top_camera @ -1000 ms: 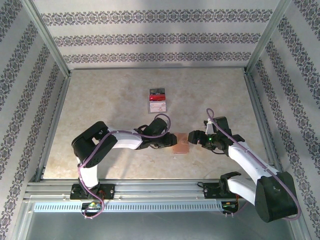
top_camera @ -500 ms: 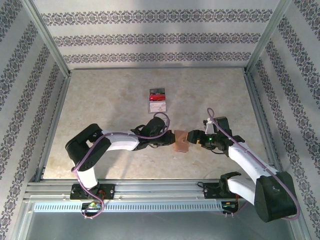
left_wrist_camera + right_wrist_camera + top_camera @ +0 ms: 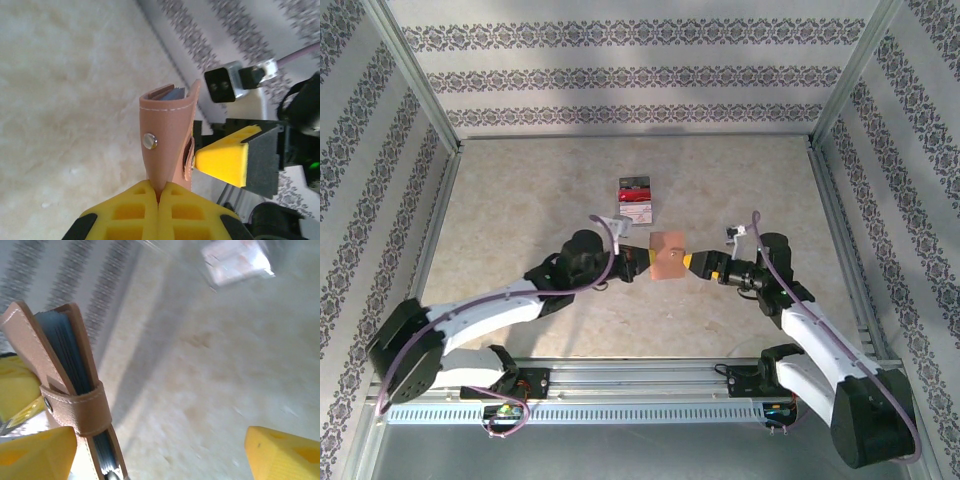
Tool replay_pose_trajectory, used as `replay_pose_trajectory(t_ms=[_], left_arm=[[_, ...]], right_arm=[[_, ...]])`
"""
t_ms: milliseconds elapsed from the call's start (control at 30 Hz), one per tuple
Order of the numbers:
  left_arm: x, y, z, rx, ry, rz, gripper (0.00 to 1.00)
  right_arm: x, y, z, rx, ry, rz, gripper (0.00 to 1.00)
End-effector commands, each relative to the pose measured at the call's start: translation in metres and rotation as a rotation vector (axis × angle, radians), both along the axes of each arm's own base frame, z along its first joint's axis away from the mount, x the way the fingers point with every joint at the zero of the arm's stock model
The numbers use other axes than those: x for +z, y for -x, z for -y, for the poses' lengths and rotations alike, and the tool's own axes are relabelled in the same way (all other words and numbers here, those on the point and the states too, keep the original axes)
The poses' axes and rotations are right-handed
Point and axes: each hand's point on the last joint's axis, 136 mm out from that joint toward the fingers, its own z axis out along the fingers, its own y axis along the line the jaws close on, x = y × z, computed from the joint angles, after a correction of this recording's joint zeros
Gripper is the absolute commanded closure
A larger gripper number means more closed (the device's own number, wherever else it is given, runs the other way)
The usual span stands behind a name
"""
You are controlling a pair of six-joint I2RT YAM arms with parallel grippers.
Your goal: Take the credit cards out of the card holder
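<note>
The salmon-pink card holder (image 3: 667, 255) is held upright off the table, folded shut, its snap strap (image 3: 85, 407) across the open edge. My left gripper (image 3: 160, 192) is shut on its lower edge, the yellow fingers pinching the leather. My right gripper (image 3: 160, 455) is open just right of the holder, and one yellow finger (image 3: 225, 157) touches the strap side. Grey-blue inner layers (image 3: 60, 347) show between the covers; I cannot tell whether cards are inside. A small stack of credit cards (image 3: 635, 200), dark, red and white, lies on the table behind.
Patterned walls with metal posts (image 3: 415, 95) close in the beige table (image 3: 520, 190) on three sides. The arm bases sit on a rail (image 3: 640, 385) at the near edge. In the right wrist view the card stack (image 3: 235, 260) is a blur at the top.
The left gripper closed on the card holder, raised it off the table and carried it slightly toward the back. The right gripper opened wider and followed alongside.
</note>
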Motion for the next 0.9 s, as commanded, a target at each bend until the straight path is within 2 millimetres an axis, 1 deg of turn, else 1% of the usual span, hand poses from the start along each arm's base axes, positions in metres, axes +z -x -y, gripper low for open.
replay_pose_trajectory(t_ms=[0,67,167,300,467,667,767,833,867], left_arm=[[0.047,0.004,-0.011,-0.009,0.077,0.18,1.0],[0.064,0.01,-0.015,-0.024,0.119,0.219,1.0],[0.08,0.017,-0.016,-0.044,0.161,0.246,1.0],[0.091,0.022,-0.013,-0.074,0.214,0.258,1.0],[0.093,0.019,-0.014,-0.06,0.255,0.245,1.0],[0.087,0.011,-0.021,-0.007,0.267,0.212,1.0],[0.082,0.008,-0.022,0.005,0.27,0.191,1.0],[0.08,0.006,-0.022,0.007,0.27,0.182,1.0],[0.079,0.006,-0.023,0.009,0.27,0.178,0.95]], right_arm=[[0.055,0.008,-0.011,0.086,-0.129,0.188,0.11],[0.067,0.016,-0.018,0.126,-0.15,0.227,0.1],[0.087,0.027,-0.032,0.191,-0.183,0.285,0.1],[0.107,0.036,-0.045,0.249,-0.233,0.33,0.14],[0.116,0.041,-0.052,0.279,-0.258,0.344,0.24],[0.12,0.044,-0.051,0.272,-0.266,0.354,0.43],[0.12,0.044,-0.051,0.27,-0.266,0.354,0.58],[0.119,0.043,-0.051,0.267,-0.266,0.348,0.71],[0.119,0.042,-0.051,0.264,-0.266,0.346,0.76]])
